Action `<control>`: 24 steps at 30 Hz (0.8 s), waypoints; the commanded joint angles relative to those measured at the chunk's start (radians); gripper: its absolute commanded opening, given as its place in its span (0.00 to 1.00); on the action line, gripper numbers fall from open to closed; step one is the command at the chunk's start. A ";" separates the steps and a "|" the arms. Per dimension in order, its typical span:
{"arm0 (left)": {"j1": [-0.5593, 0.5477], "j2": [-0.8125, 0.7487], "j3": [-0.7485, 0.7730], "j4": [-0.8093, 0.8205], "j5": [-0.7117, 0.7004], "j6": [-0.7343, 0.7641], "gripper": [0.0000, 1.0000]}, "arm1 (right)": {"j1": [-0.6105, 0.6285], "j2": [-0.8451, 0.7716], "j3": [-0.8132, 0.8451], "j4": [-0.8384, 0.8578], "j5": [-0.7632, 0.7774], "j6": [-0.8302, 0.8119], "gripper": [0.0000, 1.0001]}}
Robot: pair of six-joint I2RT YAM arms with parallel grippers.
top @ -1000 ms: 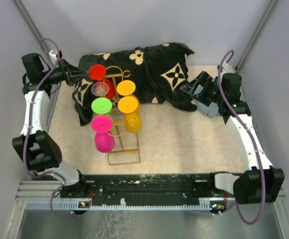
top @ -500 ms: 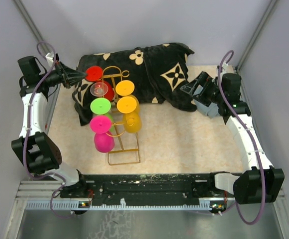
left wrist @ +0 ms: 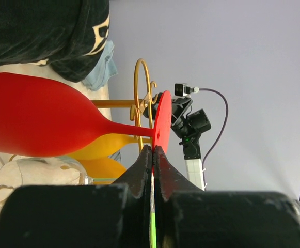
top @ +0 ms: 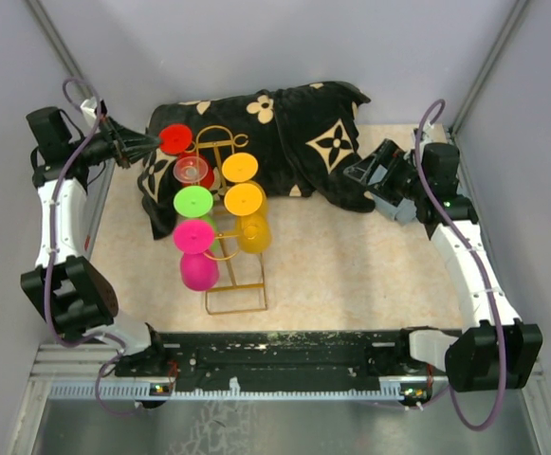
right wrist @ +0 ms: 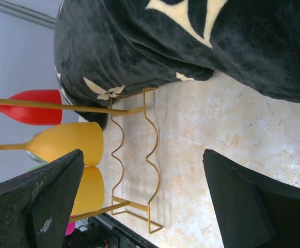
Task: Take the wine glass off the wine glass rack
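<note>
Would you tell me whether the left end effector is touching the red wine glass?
Touching: the left wrist view shows the left end effector pinched shut on the foot of the red wine glass.

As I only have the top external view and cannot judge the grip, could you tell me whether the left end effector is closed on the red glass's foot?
Observer: Yes, the left wrist view shows the left end effector shut on the edge of the red wine glass's foot.
Operator: Thank you. Is the right end effector holding anything?
Observer: No, the right wrist view shows the right end effector open and empty, facing the wine glass rack's wavy end.
</note>
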 commanded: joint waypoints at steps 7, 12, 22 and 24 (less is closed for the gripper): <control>0.157 0.021 0.116 0.064 0.063 0.027 0.00 | 0.006 -0.049 0.013 0.013 -0.014 -0.024 0.98; 0.178 0.073 0.268 0.187 0.080 -0.047 0.00 | 0.006 -0.044 0.035 0.012 -0.025 -0.035 0.98; 0.073 0.128 0.631 0.594 0.040 -0.124 0.00 | 0.006 0.142 0.343 -0.049 -0.106 -0.153 0.98; 0.030 0.121 0.638 0.673 0.053 -0.099 0.00 | 0.005 0.184 0.415 -0.063 -0.116 -0.166 0.98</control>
